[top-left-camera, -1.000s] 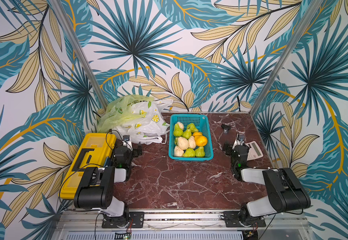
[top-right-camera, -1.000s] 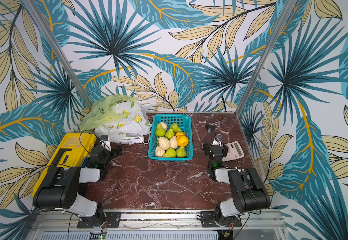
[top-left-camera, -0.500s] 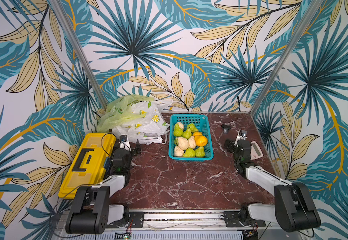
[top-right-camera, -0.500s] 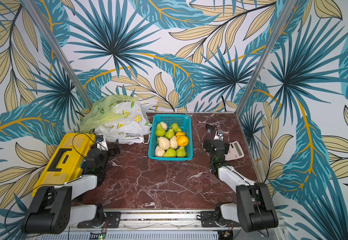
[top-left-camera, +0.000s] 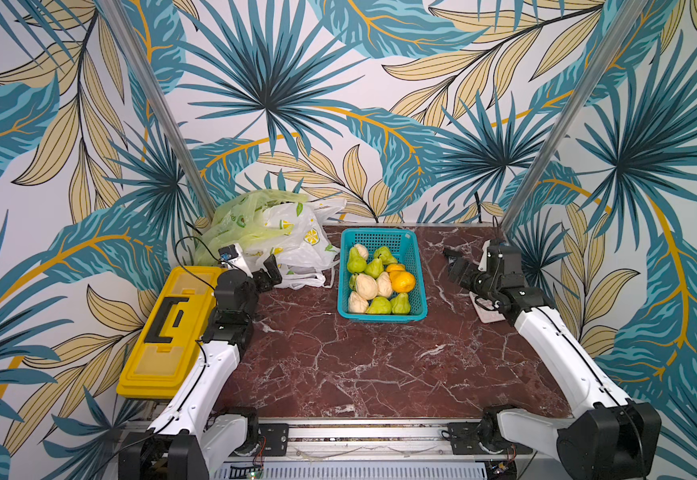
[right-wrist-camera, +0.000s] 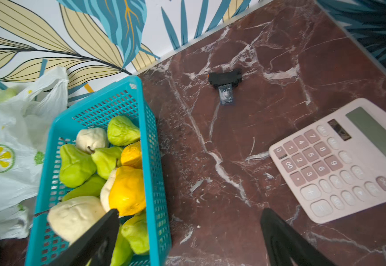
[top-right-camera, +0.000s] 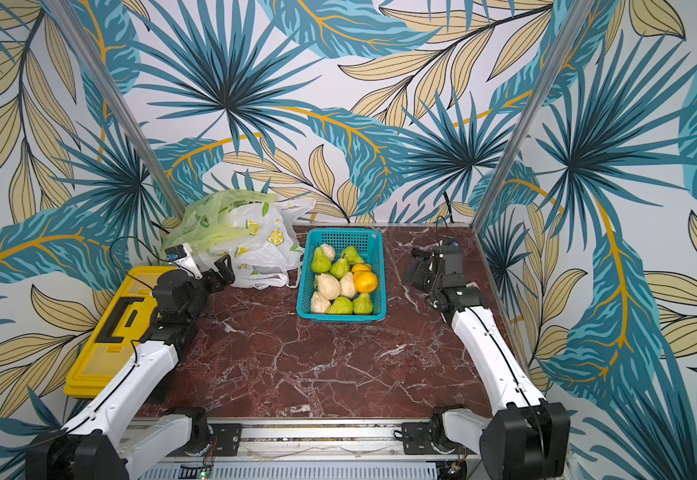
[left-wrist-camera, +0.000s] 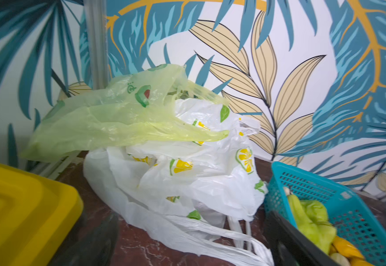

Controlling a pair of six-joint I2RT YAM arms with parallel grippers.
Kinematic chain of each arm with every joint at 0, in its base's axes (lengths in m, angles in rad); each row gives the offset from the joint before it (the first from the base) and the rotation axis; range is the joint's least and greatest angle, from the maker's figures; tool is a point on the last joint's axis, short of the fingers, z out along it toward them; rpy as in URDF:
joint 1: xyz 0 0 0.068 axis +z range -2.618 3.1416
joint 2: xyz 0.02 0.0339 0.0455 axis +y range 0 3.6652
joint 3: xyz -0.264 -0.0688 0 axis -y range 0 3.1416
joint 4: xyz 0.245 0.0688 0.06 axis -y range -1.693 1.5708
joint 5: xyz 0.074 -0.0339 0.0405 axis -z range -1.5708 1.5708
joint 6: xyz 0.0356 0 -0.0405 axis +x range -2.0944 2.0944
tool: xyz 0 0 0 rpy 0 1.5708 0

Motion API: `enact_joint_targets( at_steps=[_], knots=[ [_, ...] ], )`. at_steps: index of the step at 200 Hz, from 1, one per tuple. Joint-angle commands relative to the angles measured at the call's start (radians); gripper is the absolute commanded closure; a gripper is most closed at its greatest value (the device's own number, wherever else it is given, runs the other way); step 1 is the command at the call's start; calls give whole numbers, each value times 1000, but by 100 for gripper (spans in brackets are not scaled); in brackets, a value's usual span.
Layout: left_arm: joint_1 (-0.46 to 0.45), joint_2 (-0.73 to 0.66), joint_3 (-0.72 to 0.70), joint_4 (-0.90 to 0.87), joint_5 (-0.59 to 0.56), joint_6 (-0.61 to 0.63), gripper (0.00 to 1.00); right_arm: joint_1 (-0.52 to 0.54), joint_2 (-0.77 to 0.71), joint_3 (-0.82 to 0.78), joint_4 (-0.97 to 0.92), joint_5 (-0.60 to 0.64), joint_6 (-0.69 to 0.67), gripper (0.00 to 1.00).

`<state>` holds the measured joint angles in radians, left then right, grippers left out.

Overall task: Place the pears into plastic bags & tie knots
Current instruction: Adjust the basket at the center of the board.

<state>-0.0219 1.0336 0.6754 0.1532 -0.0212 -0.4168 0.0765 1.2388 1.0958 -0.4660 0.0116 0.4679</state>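
Observation:
Several green and cream pears [top-left-camera: 374, 278] [top-right-camera: 338, 282] lie in a teal basket [top-left-camera: 419, 274] at the table's middle back, with orange fruits among them. The plastic bags [top-left-camera: 272, 232] [top-right-camera: 247, 237] are piled at the back left, a yellow-green bag [left-wrist-camera: 109, 119] on top of a white lemon-print one [left-wrist-camera: 199, 175]. The white bag's loop handles [left-wrist-camera: 222, 241] lie loose on the table, and no knots show. My left gripper [top-left-camera: 270, 270] [left-wrist-camera: 192, 253] is open just before the handles. My right gripper [top-left-camera: 457, 262] [right-wrist-camera: 189, 230] is open and empty, above the table just right of the basket.
A yellow toolbox [top-left-camera: 164, 332] lies along the table's left edge beside my left arm. A pink calculator [right-wrist-camera: 339, 161] sits under my right wrist at the right edge. A small black part [right-wrist-camera: 225, 79] lies near the back wall. Patterned walls close the back and sides.
Both arms have unfolded and reached forward, the left gripper toward the bags, the right toward the basket's right side. Both stay open and nothing else has moved.

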Motion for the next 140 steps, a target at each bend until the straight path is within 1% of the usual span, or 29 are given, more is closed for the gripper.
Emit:
enact_joint_targets(
  at_steps=[1,13,24,31,49,57,63,83,99,113,126,140],
  knots=[
    [17,20,55,-125,179,-76,1,6,118,116,-190,-91,8,5],
    [13,59,116,-179,225,-67,9,19,208,182,-247,-74,10,8],
    [-5,97,176,-247,242,-55,12,47,275,230,-250,-66,8,10],
    [-24,119,207,-281,242,-47,13,72,310,263,-246,-35,9,12],
    [-81,166,285,-385,207,-36,14,126,408,350,-254,52,0,21],
    [-108,180,316,-420,181,-26,14,136,455,382,-255,78,1,28],
    [-129,190,337,-468,157,-19,14,140,489,401,-254,83,1,33],
    [-178,227,405,-550,110,17,13,146,598,447,-221,82,10,44],
    [-205,255,435,-573,95,32,13,146,677,492,-176,65,35,45],
    [-210,276,449,-579,96,25,13,147,750,549,-162,42,54,44],
    [-210,293,470,-601,77,22,13,148,820,611,-187,51,59,44],
    [-207,315,516,-656,39,48,13,148,874,666,-233,83,43,45]
  ],
)
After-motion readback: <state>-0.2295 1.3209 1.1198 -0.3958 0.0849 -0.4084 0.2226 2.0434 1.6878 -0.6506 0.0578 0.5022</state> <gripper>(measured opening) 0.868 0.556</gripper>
